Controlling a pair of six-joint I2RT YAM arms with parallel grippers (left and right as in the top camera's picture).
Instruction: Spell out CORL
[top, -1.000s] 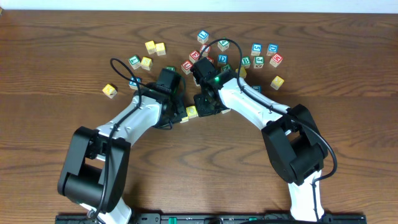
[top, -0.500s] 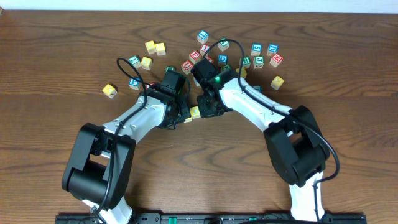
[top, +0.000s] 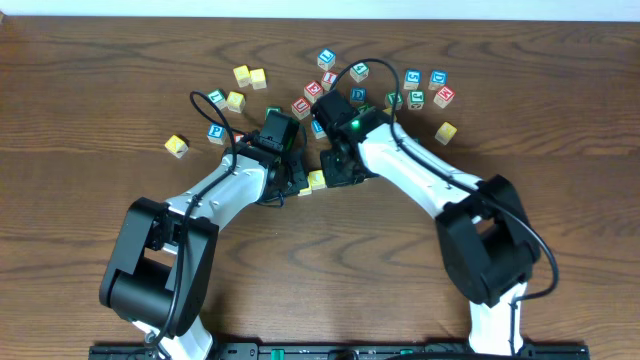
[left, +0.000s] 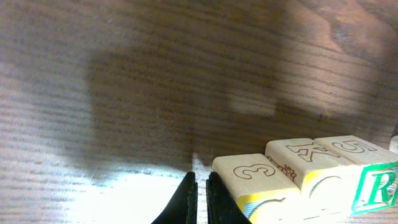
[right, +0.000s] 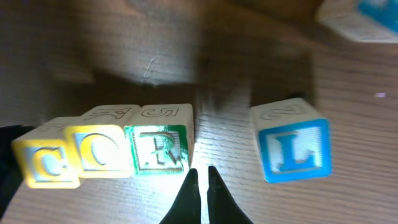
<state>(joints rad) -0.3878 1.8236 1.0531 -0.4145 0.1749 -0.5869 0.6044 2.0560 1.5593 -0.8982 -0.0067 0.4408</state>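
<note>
Dark wood table (top: 100, 80), and a line is forming at its middle! C cube (right: 46, 158), O cube (right: 99, 149) and R cube (right: 158, 148) sit side by side, touching, letters facing the right wrist camera. L cube (right: 292, 146) stands apart past the R cube, turned a little askew. Right gripper (right: 200, 183) is pinched closed on nothing, low in front of the R cube's edge. Left gripper (left: 199, 190), also clamped empty, sits just beside the C cube's end. Loose cubes (top: 415, 90) lie scattered farther back.
</note>
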